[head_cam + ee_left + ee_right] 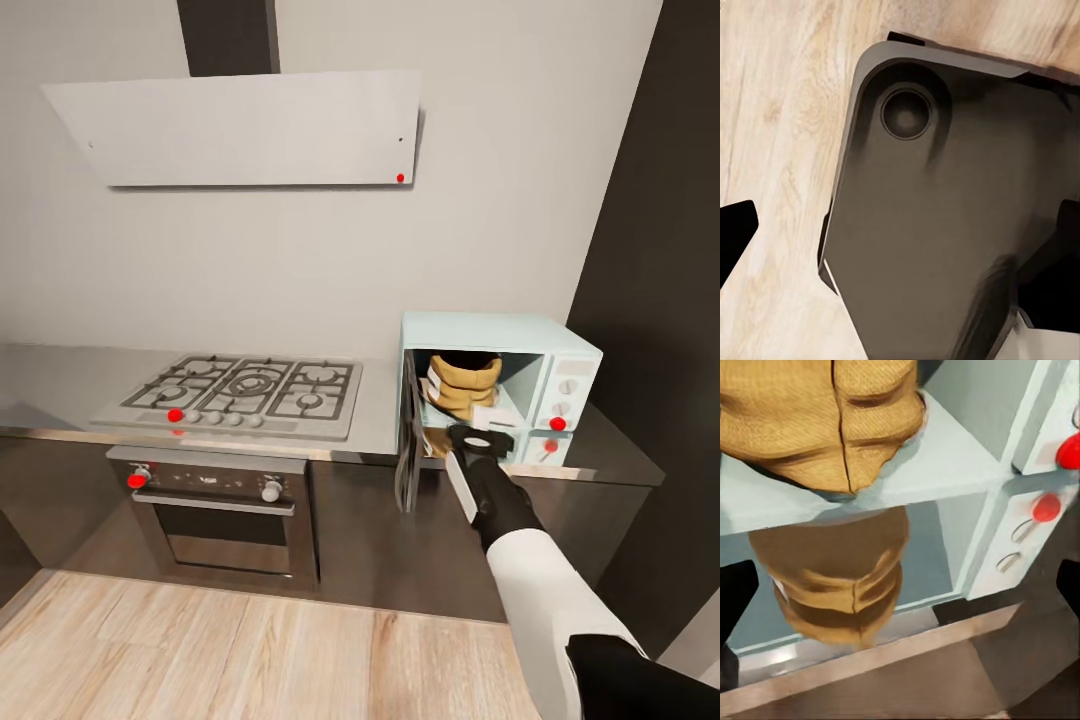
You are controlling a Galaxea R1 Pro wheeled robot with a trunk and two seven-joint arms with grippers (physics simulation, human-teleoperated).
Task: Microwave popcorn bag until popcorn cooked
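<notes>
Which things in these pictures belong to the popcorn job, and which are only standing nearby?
For the job:
- popcorn bag, inside the microwave
- microwave, door open
- right gripper, at its opening
- countertop

Only nearby:
- gas hob
- oven
- extractor hood

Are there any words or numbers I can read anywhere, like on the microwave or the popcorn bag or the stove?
None: no words, numbers or brand names can be read in these pictures.
The microwave: plain mint-blue, knobs and a red dot, no lettering.
The popcorn bag: golden-tan paper, a white label too small to read.
The stove and the oven under it: knobs and red dots, no readable marks.
The hood: blank, one red dot.
</notes>
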